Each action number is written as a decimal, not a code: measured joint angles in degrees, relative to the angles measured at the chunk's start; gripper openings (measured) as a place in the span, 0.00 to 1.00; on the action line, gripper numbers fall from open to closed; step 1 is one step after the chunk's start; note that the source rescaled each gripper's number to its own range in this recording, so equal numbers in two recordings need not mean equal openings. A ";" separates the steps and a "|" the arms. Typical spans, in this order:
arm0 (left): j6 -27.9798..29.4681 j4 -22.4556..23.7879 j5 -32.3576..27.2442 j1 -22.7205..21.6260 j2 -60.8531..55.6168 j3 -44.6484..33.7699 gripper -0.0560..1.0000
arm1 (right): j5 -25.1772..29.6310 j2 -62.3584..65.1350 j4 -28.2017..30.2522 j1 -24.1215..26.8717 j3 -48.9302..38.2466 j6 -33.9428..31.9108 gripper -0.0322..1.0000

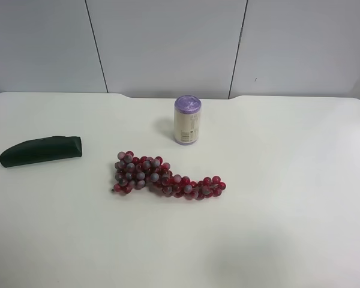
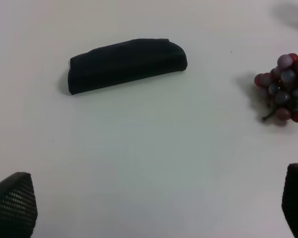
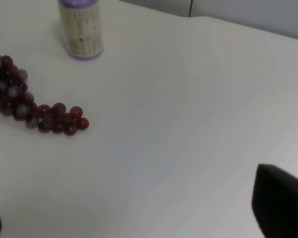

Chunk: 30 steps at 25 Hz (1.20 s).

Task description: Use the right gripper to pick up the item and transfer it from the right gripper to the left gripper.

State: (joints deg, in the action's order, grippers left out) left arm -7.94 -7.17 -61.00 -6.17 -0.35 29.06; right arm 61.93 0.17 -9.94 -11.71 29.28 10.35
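The item, a dark green pouch (image 1: 42, 150), lies flat on the white table (image 1: 288, 210) at the exterior high view's left. It also shows in the left wrist view (image 2: 126, 64), some way ahead of my left gripper (image 2: 154, 203). That gripper is open and empty, with only its fingertips (image 2: 12, 206) showing. My right gripper (image 3: 136, 213) is open and empty above bare table, with both fingertips (image 3: 280, 203) showing. The pouch is out of the right wrist view. Neither arm shows in the exterior high view.
A red-purple grape bunch (image 1: 165, 176) lies mid-table; it also shows in the right wrist view (image 3: 30, 99) and the left wrist view (image 2: 284, 87). A purple-lidded cream can (image 1: 187, 120) stands upright behind it, seen in the right wrist view (image 3: 80, 27) too.
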 joint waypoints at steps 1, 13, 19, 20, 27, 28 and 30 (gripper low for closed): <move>0.00 0.00 0.05 0.00 0.00 0.00 1.00 | 0.00 0.00 0.00 0.00 0.00 0.00 1.00; 0.00 0.04 0.30 0.00 0.00 0.00 1.00 | 0.00 0.00 0.00 0.00 0.00 0.00 1.00; 0.07 0.04 0.30 0.00 0.00 0.00 1.00 | 0.00 0.00 0.00 0.00 0.00 0.00 1.00; 0.07 0.04 0.30 0.00 0.00 0.00 1.00 | 0.00 0.00 0.00 0.00 0.00 0.00 1.00; 0.07 0.04 0.30 0.00 0.00 0.00 1.00 | 0.00 0.00 0.00 0.00 0.00 0.00 1.00; 0.07 0.04 0.30 0.00 0.00 0.00 1.00 | 0.00 0.00 0.00 0.00 0.00 0.00 1.00; 0.07 0.04 0.30 0.00 0.00 0.00 1.00 | 0.00 0.00 0.00 0.00 0.00 0.00 1.00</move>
State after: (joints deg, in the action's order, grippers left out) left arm -7.88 -7.13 -60.71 -6.17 -0.35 29.06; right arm 61.93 0.17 -9.94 -11.71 29.28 10.35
